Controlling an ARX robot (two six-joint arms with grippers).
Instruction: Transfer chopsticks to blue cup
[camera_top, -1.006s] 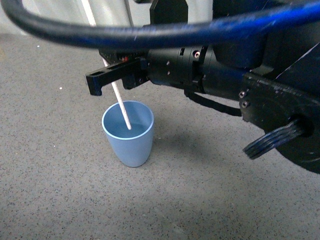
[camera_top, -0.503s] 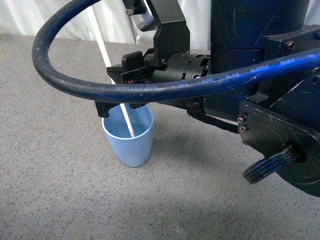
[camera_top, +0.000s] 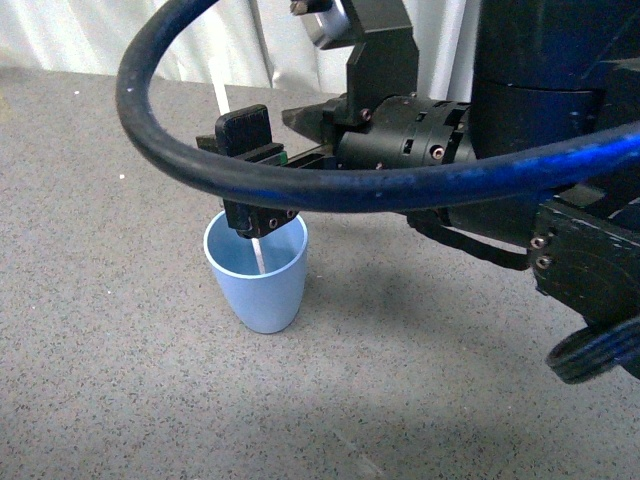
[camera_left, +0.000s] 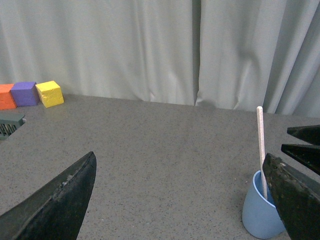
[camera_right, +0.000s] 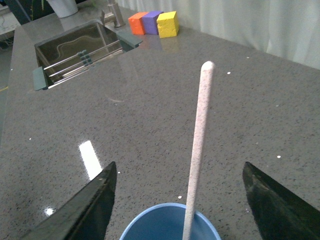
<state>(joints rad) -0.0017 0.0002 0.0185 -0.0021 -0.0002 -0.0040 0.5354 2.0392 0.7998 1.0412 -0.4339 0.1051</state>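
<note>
One pale cream chopstick (camera_top: 258, 256) stands in the blue cup (camera_top: 260, 290), a smooth plastic tumbler that tapers to a rounded base on the speckled grey counter (camera_top: 120, 350). In the front view the cup sits toward 7 o'clock of centre, and the thin straight stick leans from it toward 11 o'clock. The right gripper (camera_top: 252, 180) hangs over the rim. Its blocky black fingers hide the stick's middle, so contact is hard to judge from here.

From the left wrist, the left gripper (camera_left: 178, 160) has its dark wedge-shaped fingers spread wide over bare counter, with the cup and stick just beside one of them. Three coloured cubes (camera_left: 24, 93) sit in a row before a pleated curtain (camera_left: 150, 50).

From the right wrist, the right fingers stand well apart. The matte, round-tipped stick rises between them, touching neither, its foot inside the cup.
</note>
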